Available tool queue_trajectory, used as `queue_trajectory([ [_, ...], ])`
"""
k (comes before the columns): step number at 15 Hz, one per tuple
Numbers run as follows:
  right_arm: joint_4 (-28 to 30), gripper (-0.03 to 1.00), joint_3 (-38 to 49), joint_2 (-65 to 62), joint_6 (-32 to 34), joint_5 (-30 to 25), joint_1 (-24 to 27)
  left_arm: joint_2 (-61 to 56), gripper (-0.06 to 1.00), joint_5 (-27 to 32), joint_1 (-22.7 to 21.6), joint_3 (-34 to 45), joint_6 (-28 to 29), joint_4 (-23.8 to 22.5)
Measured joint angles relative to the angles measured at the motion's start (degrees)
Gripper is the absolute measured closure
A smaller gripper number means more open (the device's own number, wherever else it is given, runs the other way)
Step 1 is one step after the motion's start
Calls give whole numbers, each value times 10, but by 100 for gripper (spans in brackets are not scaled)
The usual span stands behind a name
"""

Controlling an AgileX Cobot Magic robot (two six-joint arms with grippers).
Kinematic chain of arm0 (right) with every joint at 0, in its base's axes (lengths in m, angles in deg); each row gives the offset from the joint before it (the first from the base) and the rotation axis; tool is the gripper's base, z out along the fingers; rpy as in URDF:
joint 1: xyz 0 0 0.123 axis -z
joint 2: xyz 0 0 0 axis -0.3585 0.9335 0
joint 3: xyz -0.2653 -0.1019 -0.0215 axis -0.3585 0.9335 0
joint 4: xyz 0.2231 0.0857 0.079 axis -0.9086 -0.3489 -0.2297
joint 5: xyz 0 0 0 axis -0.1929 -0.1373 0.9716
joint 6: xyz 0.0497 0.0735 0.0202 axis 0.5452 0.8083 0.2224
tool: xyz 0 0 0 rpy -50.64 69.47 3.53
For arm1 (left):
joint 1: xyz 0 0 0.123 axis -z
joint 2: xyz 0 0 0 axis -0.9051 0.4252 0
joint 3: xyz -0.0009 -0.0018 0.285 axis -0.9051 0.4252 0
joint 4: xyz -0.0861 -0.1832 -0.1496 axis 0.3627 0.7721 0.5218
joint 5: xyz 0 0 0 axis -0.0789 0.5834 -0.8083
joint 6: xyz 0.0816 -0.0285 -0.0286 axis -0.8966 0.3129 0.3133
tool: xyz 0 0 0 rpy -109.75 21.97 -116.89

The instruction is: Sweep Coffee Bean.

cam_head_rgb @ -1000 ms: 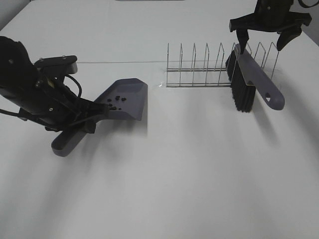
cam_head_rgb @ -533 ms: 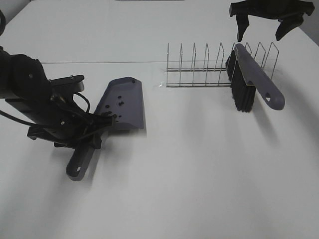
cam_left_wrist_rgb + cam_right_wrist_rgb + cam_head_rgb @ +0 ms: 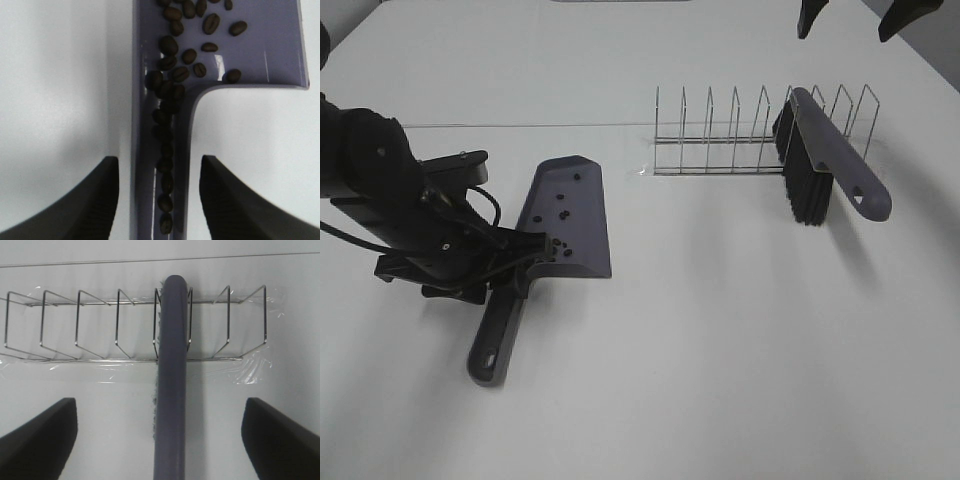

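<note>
The grey dustpan lies flat on the white table, its handle pointing to the front. Coffee beans lie on its pan. In the left wrist view the beans also fill the handle's channel. My left gripper straddles the handle where it meets the pan; the fingers stand slightly apart from the handle's sides. The grey brush with black bristles leans in the wire rack. My right gripper is wide open, high above the brush handle.
The wire rack stands at the back right of the table, taped down with clear film. A thin seam line runs across the table behind the dustpan.
The dustpan swung round and came down flat, its handle end sliding toward the front. The right gripper rose away from the brush to the top edge of the view.
</note>
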Motion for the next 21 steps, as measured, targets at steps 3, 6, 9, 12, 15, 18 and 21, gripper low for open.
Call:
queue_trajectory([
  [3,-32,13,0,-24,-13,1,0,-23,42,34,0,-13,0,-5],
  [6,-31,13,62,-77,-24,2,-7,-96,42,70,0,-33,-2,-48],
  [9,-29,13,171,-149,-29,1,-17,-189,42,98,0,-40,-2,-85],
  [12,-34,13,278,-234,-32,1,-19,-292,42,166,0,-41,-2,-119],
  [15,-34,13,402,-327,-48,2,-19,-366,42,266,0,-41,-2,-152],
  [18,-34,13,569,-437,-64,2,-19,-470,42,426,0,-23,-2,-192],
  [21,-34,13,684,-513,-74,4,-19,-547,42,439,0,37,-2,-196],
])
